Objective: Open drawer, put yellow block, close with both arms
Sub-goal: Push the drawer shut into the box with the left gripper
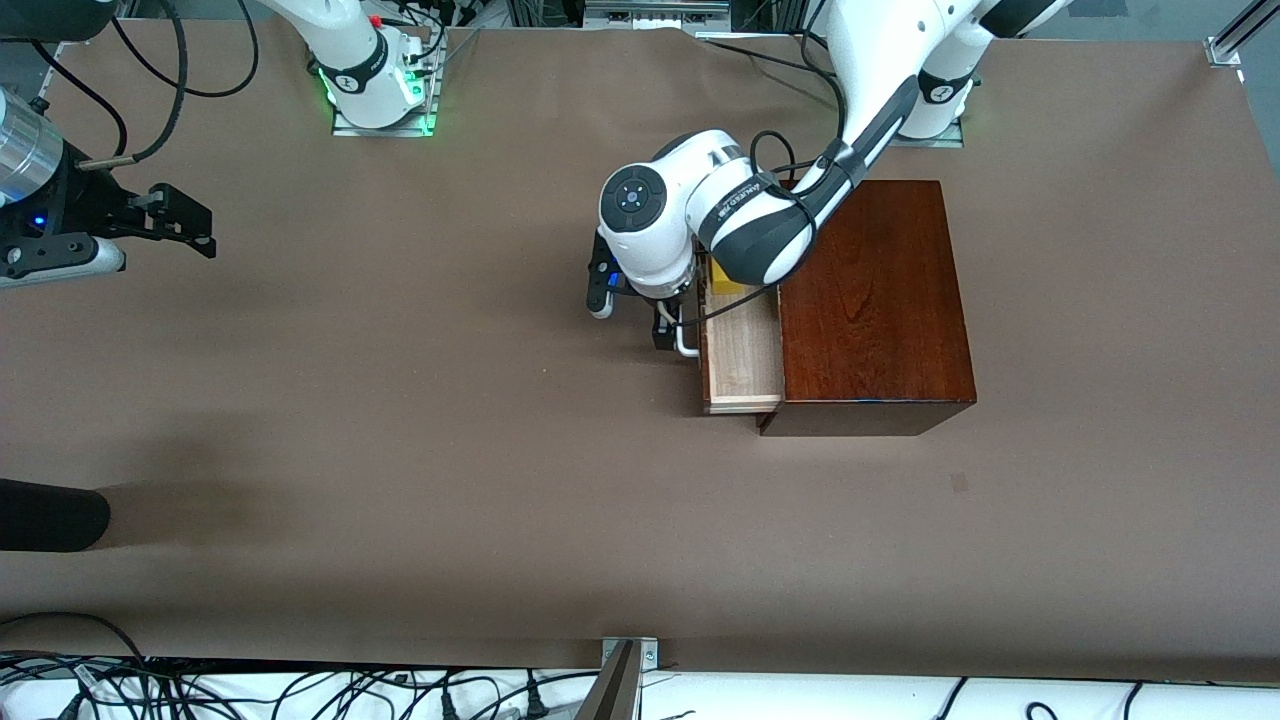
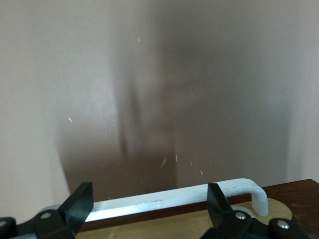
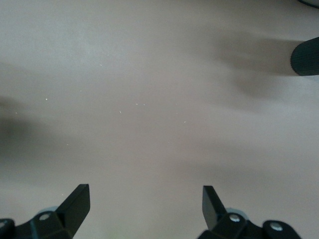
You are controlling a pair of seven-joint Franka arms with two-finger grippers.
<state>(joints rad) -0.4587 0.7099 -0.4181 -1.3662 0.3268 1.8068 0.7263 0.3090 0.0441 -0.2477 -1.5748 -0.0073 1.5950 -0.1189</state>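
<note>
While the drawer point(image 1: 742, 355) stands partly open with the yellow block point(image 1: 725, 283) inside, only closing remains. Left gripper point(image 2: 149, 211), fingers wide, hovers at the white handle point(image 2: 199, 196). Right gripper point(image 3: 144, 206), fingers wide, waits over the desk point(image 1: 400, 450)

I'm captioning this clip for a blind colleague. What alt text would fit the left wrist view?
The left arm's black two-finger claw hangs open over the white U-shaped bar handle of the dark reddish-brown wooden drawer, one finger at each side of the bar's length. Past the handle lies bare brown table covering.
</note>
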